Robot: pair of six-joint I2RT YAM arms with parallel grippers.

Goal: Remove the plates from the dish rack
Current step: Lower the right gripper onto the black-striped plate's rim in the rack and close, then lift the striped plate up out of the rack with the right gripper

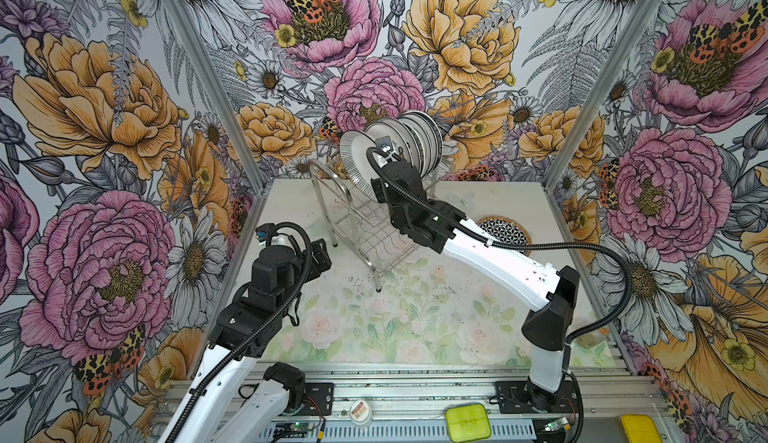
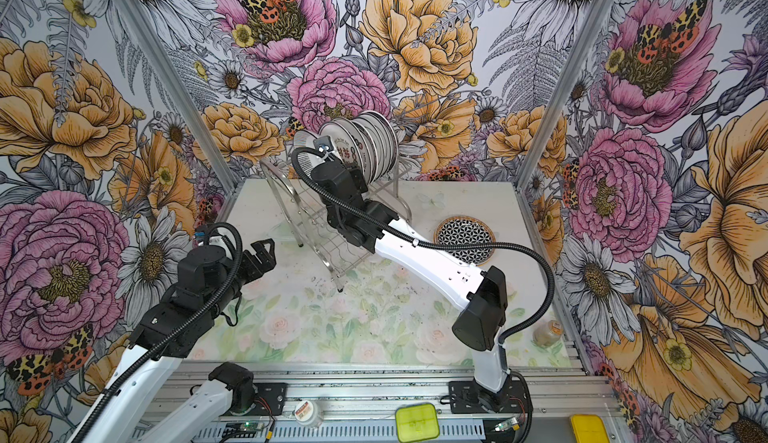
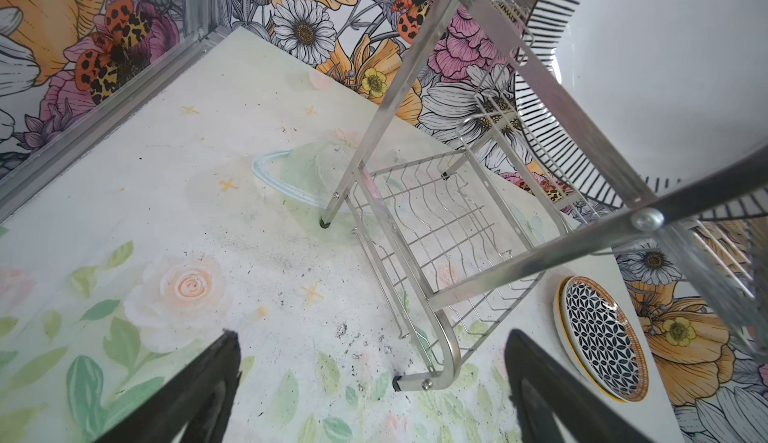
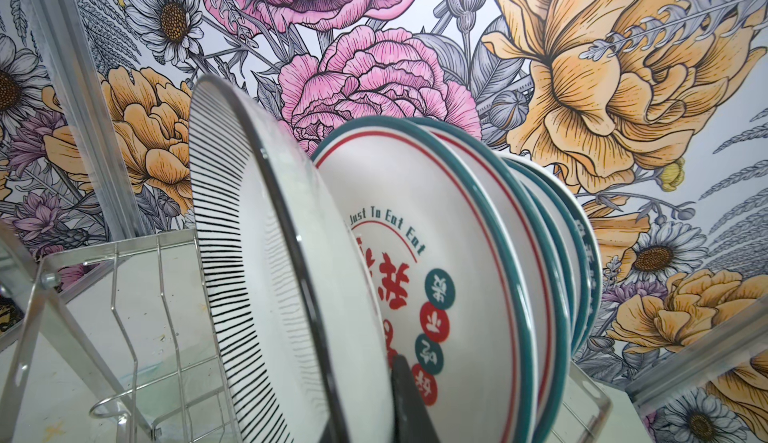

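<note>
Right gripper (image 1: 386, 151) pinches the black-striped white plate (image 4: 266, 254); neighbouring teal-rimmed plate (image 4: 415, 220) reads "Just To Eat Eat"; left gripper (image 3: 374, 339) gapes, empty.

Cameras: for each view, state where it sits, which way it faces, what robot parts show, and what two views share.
Top views: high, front, looking down at the table; left arm, right arm show.
Left wrist: low, facing the rack; open left gripper shows.
Right wrist: at the rack, facing plates; one finger shows.
Shared: both wrists see the striped plate.
</note>
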